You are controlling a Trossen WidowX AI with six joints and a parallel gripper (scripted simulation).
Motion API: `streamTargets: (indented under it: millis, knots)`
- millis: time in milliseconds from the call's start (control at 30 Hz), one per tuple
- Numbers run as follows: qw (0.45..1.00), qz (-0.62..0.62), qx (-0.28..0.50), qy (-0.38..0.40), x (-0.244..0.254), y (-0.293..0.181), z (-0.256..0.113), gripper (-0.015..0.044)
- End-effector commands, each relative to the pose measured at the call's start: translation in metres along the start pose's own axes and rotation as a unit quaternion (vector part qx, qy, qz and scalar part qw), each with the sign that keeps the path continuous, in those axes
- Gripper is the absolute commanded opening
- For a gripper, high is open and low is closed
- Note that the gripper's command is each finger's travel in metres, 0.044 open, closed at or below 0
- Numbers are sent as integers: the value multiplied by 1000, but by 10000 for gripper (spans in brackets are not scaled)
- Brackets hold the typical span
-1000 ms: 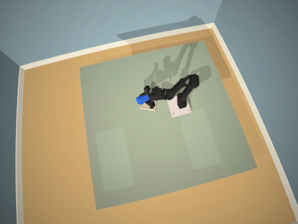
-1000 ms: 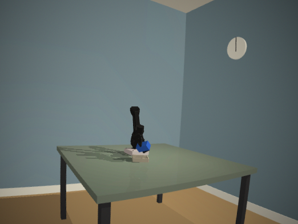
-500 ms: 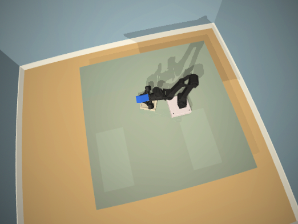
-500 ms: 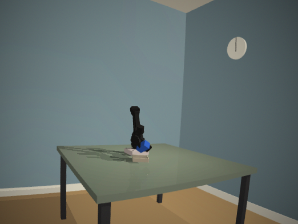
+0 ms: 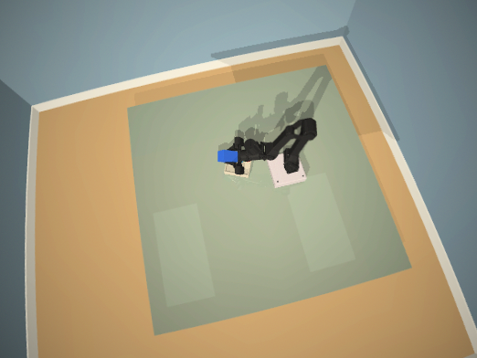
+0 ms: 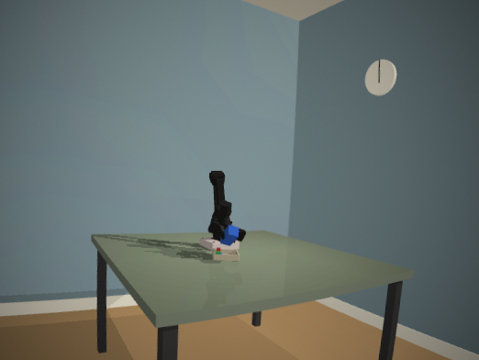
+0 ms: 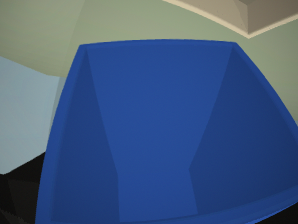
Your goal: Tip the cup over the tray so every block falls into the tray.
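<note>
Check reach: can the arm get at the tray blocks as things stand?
Probably not yet: the tool is shut on the blue cup, which hangs above the tray. It would likely need to put that down first.

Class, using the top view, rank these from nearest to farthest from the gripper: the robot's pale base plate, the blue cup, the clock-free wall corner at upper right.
1. Blue cup: held in the gripper.
2. Pale base plate: right of the gripper in the picture.
3. Wall corner: far off, upper right.
</note>
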State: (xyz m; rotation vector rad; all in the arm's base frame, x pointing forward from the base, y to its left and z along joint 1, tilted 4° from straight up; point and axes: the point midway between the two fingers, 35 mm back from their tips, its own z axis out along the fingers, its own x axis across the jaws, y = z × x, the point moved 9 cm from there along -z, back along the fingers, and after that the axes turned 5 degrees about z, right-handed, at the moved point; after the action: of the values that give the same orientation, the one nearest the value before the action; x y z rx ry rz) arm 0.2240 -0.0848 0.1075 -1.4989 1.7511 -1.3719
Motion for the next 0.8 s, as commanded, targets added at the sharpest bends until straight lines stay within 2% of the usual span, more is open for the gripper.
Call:
streamTargets:
  millis: [0, 167, 767]
  knots:
    - [999, 44, 1, 2, 0, 0, 0, 0]
    - [996, 91, 1, 2, 0, 1, 1, 0]
    - [995, 93, 38, 6, -2, 8, 2, 0]
